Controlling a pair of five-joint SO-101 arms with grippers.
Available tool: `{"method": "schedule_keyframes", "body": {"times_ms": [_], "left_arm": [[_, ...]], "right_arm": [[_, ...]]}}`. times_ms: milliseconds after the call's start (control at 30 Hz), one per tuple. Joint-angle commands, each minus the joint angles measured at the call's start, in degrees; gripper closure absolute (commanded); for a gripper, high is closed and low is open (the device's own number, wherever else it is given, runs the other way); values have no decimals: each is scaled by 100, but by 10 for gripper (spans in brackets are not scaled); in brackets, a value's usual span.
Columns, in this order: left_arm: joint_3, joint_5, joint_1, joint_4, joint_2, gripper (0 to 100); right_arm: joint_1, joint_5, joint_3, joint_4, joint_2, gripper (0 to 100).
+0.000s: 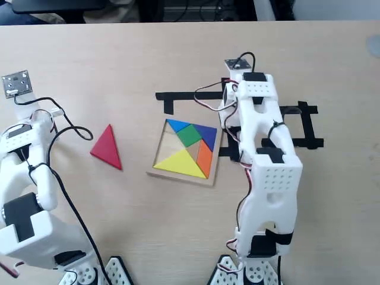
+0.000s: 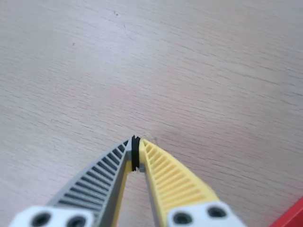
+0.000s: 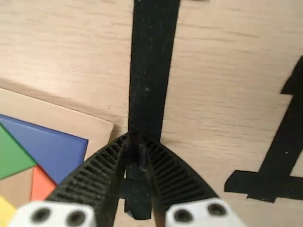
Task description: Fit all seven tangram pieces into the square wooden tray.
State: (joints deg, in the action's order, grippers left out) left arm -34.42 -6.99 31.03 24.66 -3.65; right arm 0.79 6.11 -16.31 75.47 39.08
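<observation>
The square wooden tray (image 1: 155, 168) lies mid-table and holds several pieces: a light blue triangle (image 1: 177, 124), a green square (image 1: 190, 135), a dark blue triangle (image 1: 207, 133), an orange piece (image 1: 205, 158) and a yellow triangle (image 1: 178, 162). Bare wood shows in the tray's left part. A red triangle (image 1: 107, 147) lies flat on the table left of the tray. My left gripper (image 2: 136, 142) is shut with nothing in it, over bare table beside the red triangle's corner (image 2: 297, 213). My right gripper (image 3: 135, 137) is shut and empty over black tape (image 3: 149, 71), just off the tray's corner (image 3: 97, 127).
Black tape strips (image 1: 178, 96) mark the table behind and to the right of the tray. The right arm's white body (image 1: 267, 166) stands along the tray's right side. Cables (image 1: 71, 127) trail from the left arm toward the red triangle.
</observation>
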Motion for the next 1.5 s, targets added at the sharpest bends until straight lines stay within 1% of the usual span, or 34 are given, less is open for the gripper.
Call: {"method": "schedule_keyframes", "body": {"times_ms": [0,167,467,567,700,833,967,1033,1133,1200,1267,1367,1467], "left_arm": [[92,-62,-75,-53,26,970],[92,-62,-75,-62,26,970],[92,-62,-75,-62,26,970],[92,-62,-75,-62,26,970],[92,-62,-75,-53,26,970],[92,-70,-75,-53,26,970],[92,-70,-66,9,105,970],[295,-132,-84,598,185,959],[813,-229,-338,2286,571,864],[1112,-237,-585,3174,879,812],[1279,-229,-831,3648,1257,789],[1174,-229,-1297,4114,1855,787],[690,-62,-1754,4264,2400,787]], "right_arm": [[255,123,-136,-70,-57,987],[510,229,-163,-79,-48,987],[659,237,-400,-79,-22,987],[844,431,-374,-193,-22,987],[1011,457,-356,-273,-22,987],[993,457,-400,-246,-66,987],[712,466,-585,-44,-242,987],[475,440,-725,211,-514,987],[202,422,-787,510,-1103,987],[149,422,-699,668,-1516,987],[193,422,-382,677,-1895,987],[343,422,418,501,-2404,987],[404,431,1587,-97,-2897,987]]}}
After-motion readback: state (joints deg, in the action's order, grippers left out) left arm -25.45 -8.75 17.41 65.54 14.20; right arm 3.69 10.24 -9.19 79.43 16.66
